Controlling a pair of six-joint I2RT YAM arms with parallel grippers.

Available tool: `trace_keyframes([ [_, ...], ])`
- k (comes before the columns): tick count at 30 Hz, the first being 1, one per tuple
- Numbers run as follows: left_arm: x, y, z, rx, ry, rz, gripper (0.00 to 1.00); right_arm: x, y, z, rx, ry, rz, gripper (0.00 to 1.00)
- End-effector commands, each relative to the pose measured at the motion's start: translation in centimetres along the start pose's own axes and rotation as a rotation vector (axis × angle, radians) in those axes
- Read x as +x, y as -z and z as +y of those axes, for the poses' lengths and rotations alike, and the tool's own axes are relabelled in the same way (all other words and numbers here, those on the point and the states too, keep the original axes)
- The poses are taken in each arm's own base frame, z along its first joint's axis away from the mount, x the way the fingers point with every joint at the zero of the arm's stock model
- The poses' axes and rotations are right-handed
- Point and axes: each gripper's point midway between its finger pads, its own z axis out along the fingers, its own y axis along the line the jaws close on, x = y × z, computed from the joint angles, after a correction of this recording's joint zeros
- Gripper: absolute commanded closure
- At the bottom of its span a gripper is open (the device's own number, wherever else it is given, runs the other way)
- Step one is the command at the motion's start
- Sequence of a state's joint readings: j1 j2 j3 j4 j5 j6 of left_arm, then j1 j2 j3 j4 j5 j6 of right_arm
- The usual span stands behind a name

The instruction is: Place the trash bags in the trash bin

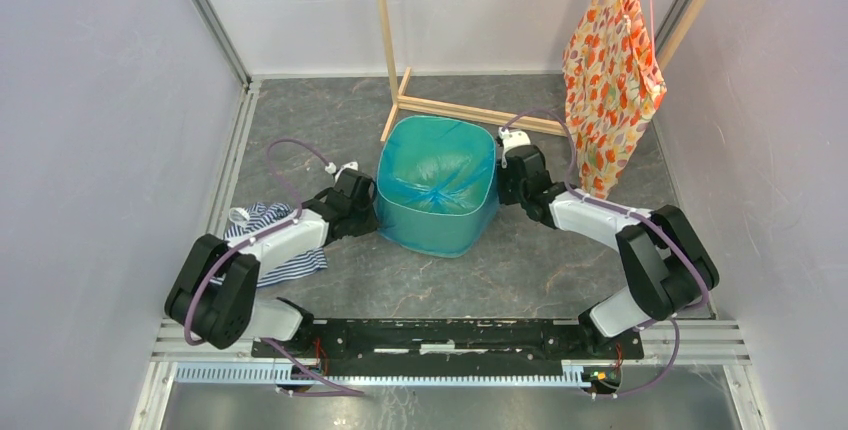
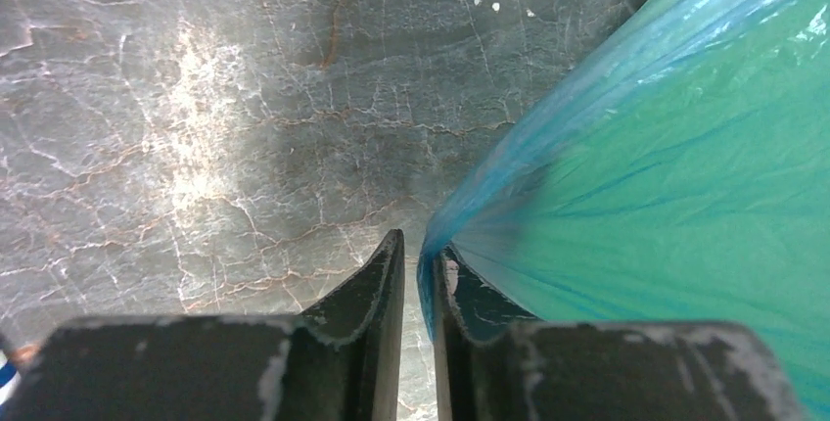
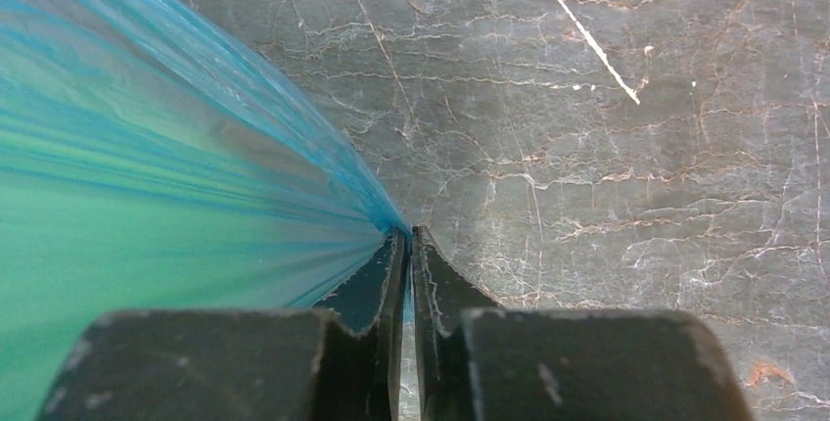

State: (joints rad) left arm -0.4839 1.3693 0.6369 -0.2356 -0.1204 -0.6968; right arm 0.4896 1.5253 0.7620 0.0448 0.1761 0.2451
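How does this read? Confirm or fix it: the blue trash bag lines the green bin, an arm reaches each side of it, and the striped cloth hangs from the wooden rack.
The striped cloth does not hang: it lies on the table beside the left arm, as the top external view shows. The orange floral fabric hangs by the wooden rack. The rest stands.

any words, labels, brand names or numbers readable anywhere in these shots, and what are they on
None can be read in any view.
The mint-green trash bin and the light-blue trash bag over it are plain.
The orange fabric has only a floral print, and the cloth only blue-and-white stripes.
The black rail at the arm bases has pale marks, too small to tell if they are writing.
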Motion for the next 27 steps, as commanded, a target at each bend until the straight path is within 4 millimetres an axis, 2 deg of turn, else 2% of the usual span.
trace_keyframes([
  [1,-1.7,1.5,-0.2,0.005,0.068,-0.065,0.74,1.4,0.4,-1.1,0.01,-0.003,0.037,0.86],
  [7,-3.0,3.2,0.2,0.016,0.109,-0.11,0.64,0.0,1.7,-0.9,-0.038,-0.05,0.003,0.68],
  [14,-3.6,4.3,0.5,0.021,0.119,-0.128,0.6,-1.3,3.6,-1.2,-0.05,-0.081,-0.01,0.54],
  [19,-4.5,5.1,0.6,0.016,0.099,-0.146,0.6,-2.3,5.0,-1.6,-0.057,-0.101,-0.035,0.31],
  [21,-4.8,5.5,0.5,0.016,0.09,-0.151,0.59,-2.6,5.5,-1.7,-0.058,-0.105,-0.037,0.28],
  [27,-7.2,6.9,0.7,-0.012,0.063,-0.207,0.6,-5.2,7.9,-2.9,-0.003,-0.102,-0.074,0.3],
])
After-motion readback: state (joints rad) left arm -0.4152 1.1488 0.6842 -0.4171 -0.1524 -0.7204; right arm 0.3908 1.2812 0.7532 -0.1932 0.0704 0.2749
